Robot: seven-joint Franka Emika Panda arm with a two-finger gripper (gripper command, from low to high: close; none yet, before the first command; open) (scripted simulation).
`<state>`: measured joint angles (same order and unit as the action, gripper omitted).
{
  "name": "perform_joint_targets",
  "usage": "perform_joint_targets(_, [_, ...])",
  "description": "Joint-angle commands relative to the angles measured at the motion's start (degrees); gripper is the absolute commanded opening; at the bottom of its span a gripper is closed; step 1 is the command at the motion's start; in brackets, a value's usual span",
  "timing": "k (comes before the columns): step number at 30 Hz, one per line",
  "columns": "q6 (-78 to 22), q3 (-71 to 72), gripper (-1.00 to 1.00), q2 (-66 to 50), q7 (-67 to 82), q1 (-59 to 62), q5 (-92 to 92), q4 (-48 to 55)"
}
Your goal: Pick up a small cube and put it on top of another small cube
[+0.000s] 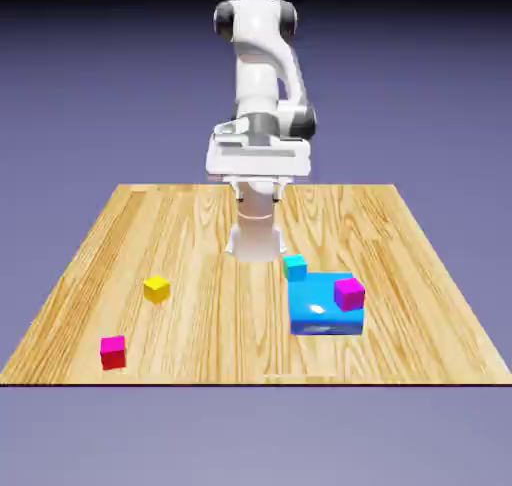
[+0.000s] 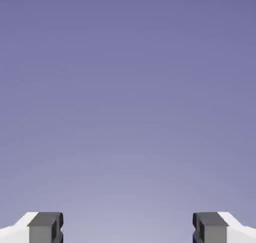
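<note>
I see the table (image 1: 200,224), then the blue block (image 1: 325,309) toward its right edge. My gripper (image 2: 128,229) is open and empty. The pink cube (image 1: 113,351) sits near the front-left corner, the yellow cube (image 1: 156,289) well behind it; an off-centre grasp on the pink cube would not reach the yellow one.

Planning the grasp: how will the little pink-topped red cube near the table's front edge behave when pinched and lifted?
The pink-topped cube looks rigid and flat-faced, so it should sit square between the fingers, not roll. Being tiny, it is probably light and may skid on the smooth wooden table if nudged off-centre. It stands alone, so nothing nearby should get knocked.
</note>
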<state>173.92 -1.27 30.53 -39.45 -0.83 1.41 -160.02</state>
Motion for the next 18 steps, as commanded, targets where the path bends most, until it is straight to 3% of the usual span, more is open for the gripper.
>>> perform_joint_targets(1, [-0.1,-1.1,0.00,-1.8,2.5,-0.1,1.2,0.8])
perform_joint_targets(18, [-1.3,-18.9,0.00,-31.8,44.9,-2.1,21.0,14.6])
